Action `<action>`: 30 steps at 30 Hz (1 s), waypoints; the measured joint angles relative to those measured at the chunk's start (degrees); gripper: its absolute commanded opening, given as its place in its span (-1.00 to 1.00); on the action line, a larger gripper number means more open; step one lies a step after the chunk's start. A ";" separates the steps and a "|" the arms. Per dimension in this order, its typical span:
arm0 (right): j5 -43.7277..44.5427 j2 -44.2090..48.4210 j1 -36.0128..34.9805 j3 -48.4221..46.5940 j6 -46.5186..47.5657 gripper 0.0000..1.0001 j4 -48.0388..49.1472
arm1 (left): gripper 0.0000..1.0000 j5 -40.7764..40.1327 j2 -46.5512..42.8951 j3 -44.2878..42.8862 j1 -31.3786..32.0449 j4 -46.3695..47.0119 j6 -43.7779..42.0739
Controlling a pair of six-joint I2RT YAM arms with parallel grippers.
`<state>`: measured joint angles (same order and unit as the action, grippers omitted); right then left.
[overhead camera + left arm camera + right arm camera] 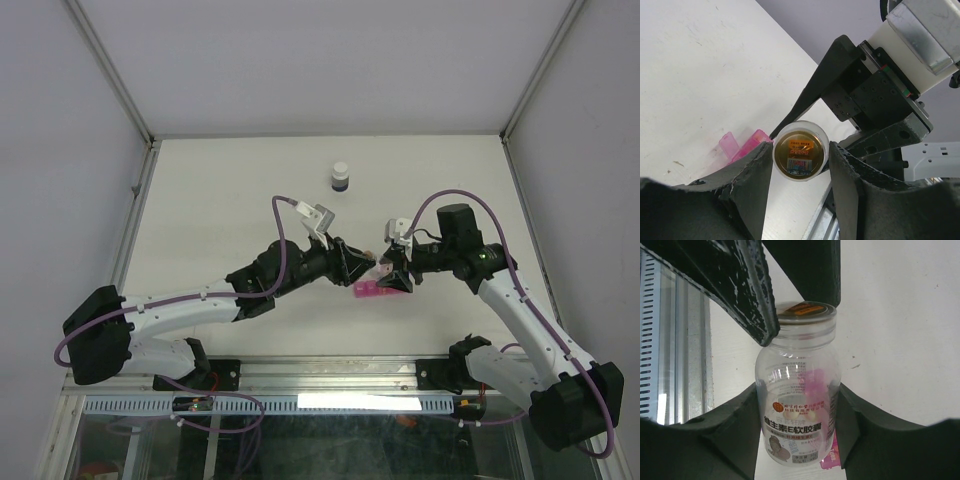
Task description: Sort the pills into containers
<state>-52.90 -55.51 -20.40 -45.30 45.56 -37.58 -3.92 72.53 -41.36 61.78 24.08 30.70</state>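
My right gripper [396, 277] [798, 405] is shut on a small clear vial [797, 390] with an orange cap [806, 310] and holds it above the table. Two pale pills [793, 414] lie inside the vial. My left gripper [371, 268] [801, 156] faces it, its fingers [752, 295] closing on either side of the cap [800, 154]. The pink pill-organizer strip [368, 290] [746, 146] lies on the table just below both grippers. One end of it, marked "Tues", shows under the vial [832, 458].
A dark bottle with a white cap [341, 177] stands at the back middle of the white table [220, 200]. A metal rail [330, 372] runs along the near edge. Walls enclose the left, right and back.
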 measured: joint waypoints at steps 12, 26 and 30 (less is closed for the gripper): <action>-0.28 0.00 0.00 0.00 -0.07 -1.00 -0.28 | -0.41 3.21 0.26 0.00 -1.09 0.00 -0.24; -0.55 0.00 0.68 0.00 -0.09 -1.00 -3.69 | -0.64 19.12 3.10 -0.02 -4.31 4.13 -18.78; -1.55 0.00 1.11 0.00 -0.04 -1.00 -3.80 | -0.58 24.26 3.65 0.07 -5.44 5.75 -25.51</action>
<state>-54.46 -55.51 -19.29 -45.30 45.52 -41.39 20.34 76.18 -41.30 56.34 29.82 5.19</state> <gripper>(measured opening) 0.545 0.421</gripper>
